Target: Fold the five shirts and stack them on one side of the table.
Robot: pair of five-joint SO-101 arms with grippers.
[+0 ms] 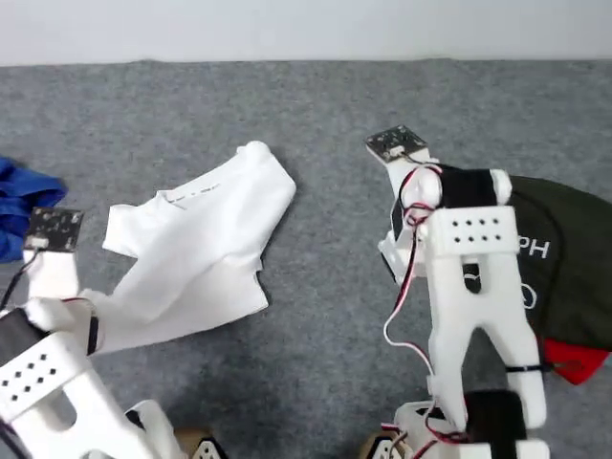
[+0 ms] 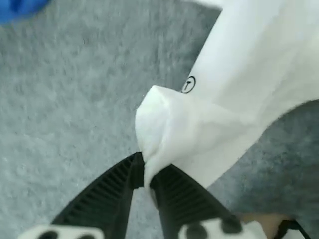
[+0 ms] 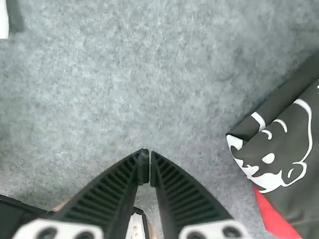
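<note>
A white shirt (image 1: 201, 244) lies crumpled and partly spread on the grey mat, left of centre. My left gripper (image 2: 144, 172) is shut on a bunched edge of the white shirt (image 2: 224, 99), at its near-left corner in the high view. My right gripper (image 3: 144, 157) is shut with nothing in it, hovering well above bare mat. Beside it lies a black shirt (image 3: 284, 144) with a white print. The right arm (image 1: 473, 249) stands over that black shirt (image 1: 564, 249), which rests on a red shirt (image 1: 577, 363). A blue shirt (image 1: 19, 201) is bunched at the far left edge.
The grey mat (image 1: 325, 105) covers the whole table and is bare along the back and between the white shirt and the right arm. The left arm (image 1: 43, 368) takes up the near-left corner. A blue shirt corner (image 2: 20, 7) shows beyond the left gripper.
</note>
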